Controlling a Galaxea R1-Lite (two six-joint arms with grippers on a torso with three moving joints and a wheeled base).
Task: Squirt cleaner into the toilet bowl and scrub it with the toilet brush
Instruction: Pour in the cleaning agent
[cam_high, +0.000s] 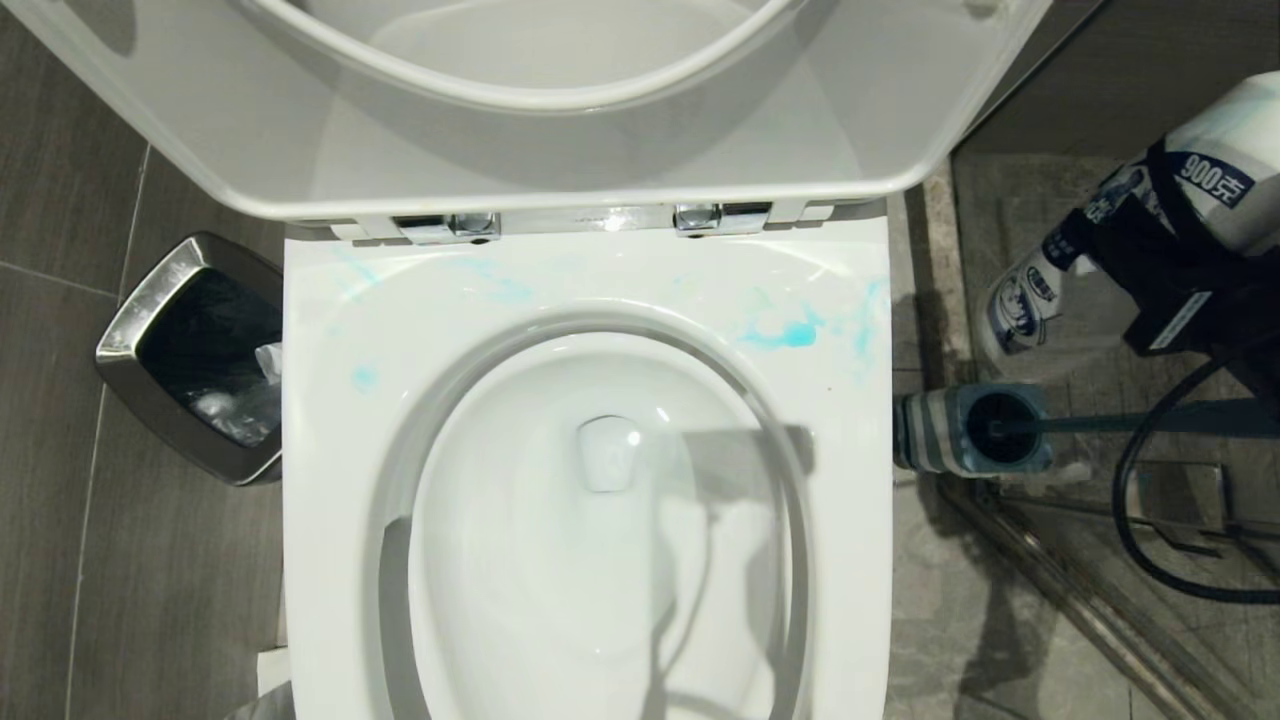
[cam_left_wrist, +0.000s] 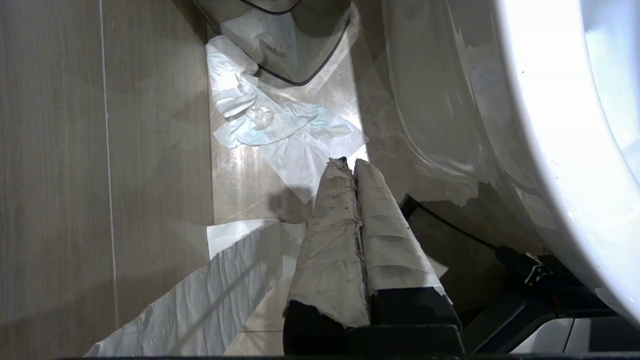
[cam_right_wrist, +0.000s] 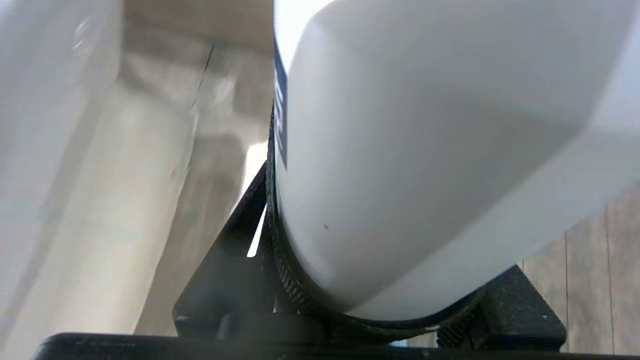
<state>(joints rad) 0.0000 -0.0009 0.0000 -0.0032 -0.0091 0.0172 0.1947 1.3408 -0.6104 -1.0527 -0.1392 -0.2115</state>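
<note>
Cleaner (cam_high: 1090, 240) is held tilted, base down-left, clamped in the right gripper (cam_high: 1160, 270) at upper right of the head view, right of the bowl (cam_high: 600, 520) and above the brush (cam_high: 1000, 425). Left gripper (cam_left_wrist: 350, 167) is parked low, fingers pressed together. Risk: if squeezed before the nozzle clears the rim, cleaner is likely spilled on the floor.

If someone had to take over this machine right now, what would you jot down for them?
Right gripper: shut on the cleaner, held tilted in the air to the toilet's right, not over the bowl.
Left gripper: shut, holding nothing, low beside the toilet above some tissue.
Brush: in its holder on the floor, right of the toilet.
Done: bottle picked up.
Left: squirt, then scrub; blue smears are on the rim.
</note>
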